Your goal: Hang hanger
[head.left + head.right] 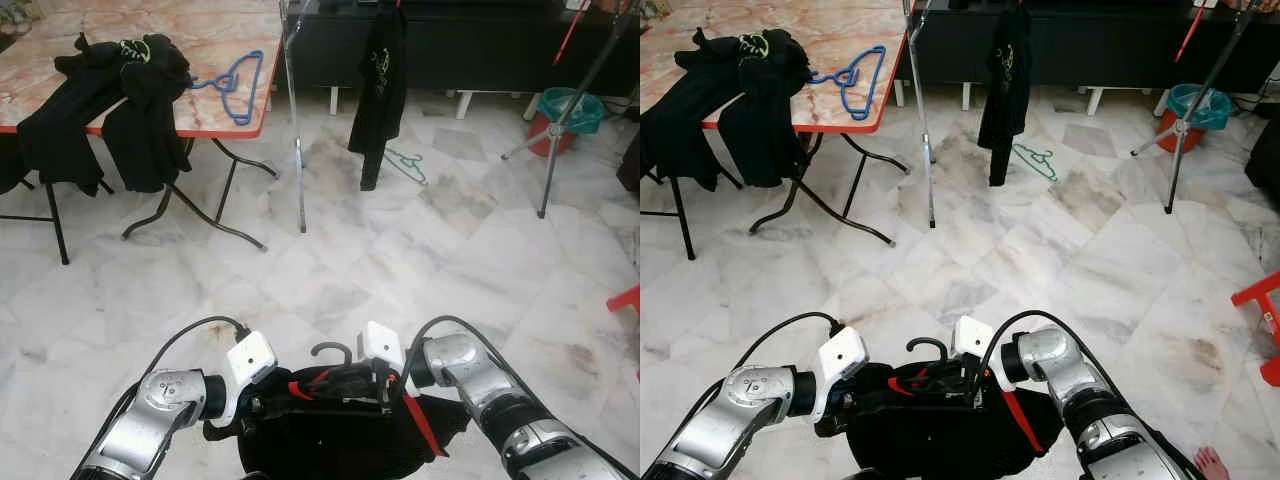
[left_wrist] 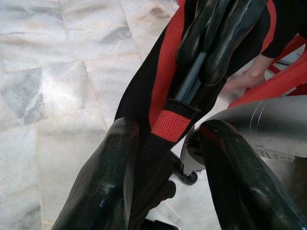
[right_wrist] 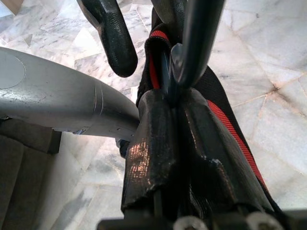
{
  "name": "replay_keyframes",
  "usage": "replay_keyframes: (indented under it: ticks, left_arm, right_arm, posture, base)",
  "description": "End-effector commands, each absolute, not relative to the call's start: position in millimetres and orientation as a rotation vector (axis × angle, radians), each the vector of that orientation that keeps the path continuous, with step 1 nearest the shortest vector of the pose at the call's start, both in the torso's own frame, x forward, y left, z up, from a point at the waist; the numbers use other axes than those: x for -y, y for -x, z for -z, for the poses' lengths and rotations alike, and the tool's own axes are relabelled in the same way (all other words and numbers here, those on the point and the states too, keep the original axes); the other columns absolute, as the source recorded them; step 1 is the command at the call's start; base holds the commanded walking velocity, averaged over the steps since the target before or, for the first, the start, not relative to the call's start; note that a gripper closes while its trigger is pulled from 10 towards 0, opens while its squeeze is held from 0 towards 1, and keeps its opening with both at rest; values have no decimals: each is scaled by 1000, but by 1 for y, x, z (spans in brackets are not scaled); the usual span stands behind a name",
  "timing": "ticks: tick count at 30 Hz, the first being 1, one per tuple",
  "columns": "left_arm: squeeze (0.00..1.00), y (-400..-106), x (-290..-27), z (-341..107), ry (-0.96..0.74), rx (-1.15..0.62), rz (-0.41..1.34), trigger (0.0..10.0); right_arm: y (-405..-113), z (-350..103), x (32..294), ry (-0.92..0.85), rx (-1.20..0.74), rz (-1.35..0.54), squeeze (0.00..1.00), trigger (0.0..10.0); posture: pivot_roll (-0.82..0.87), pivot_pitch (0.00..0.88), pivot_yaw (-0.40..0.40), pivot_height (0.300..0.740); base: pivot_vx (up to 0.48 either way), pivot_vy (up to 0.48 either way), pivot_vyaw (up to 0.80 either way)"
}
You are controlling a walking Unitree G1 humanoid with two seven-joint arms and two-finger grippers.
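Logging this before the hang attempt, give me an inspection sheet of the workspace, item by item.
Surface: marble floor, some stains.
Job's things: dark hanger carrying a black garment with red trim, held low between both arms; clothes rack pole ahead, with a black garment hanging.
Clutter: green hanger on floor; blue hanger and black clothes on table.
Grippers: left gripper around the garment; right gripper shut on hanger.
Cables: black wrist cables.
Surroundings: red bucket with a green-blue bag, tripod leg.
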State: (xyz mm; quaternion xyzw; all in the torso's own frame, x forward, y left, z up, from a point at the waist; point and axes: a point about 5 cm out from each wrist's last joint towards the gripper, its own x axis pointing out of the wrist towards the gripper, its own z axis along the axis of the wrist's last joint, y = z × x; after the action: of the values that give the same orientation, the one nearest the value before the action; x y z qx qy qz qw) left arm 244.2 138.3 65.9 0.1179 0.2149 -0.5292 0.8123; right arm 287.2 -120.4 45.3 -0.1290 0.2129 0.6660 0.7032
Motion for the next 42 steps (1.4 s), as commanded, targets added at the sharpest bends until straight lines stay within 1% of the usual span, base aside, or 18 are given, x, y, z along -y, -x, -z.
replay_keyframes:
  ticks: [1,2,3,24,38,42]
  left_arm:
    - [0,-242,-139,-61,-240,-485,1129,4314]
    - [0,-242,-139,-61,-239,-485,1127,2667]
    - [0,-243,-139,-61,-237,-483,1125,0]
    - [0,-244,-137,-63,-224,-469,1126,0]
    - [0,-248,-169,-60,-354,-498,1011,0]
    - [0,-262,-178,-64,-391,-438,875,0]
  right_arm:
    - [-290,-50,119,278,-448,-1482,0,10000]
    - [-290,-50,119,278,-448,-1482,0,10000]
    - [-290,-50,119,277,-447,-1482,0,10000]
    - [-289,-49,117,276,-449,-1485,0,10000]
    - [-291,-45,132,333,-486,-1411,0,10000]
    - [-288,-42,135,367,-518,-1421,0,10000]
  posture:
    - [93,115,-7,740]
    - [93,115,-7,740]
    - [93,115,-8,740]
    - [95,116,-6,740]
    - [96,115,-4,740]
    - [93,104,-2,740]
  base:
    - [0,0,0]
    - [0,0,0]
    - [0,0,0]
    - [0,0,0]
    - [0,0,0]
    - [0,0,0]
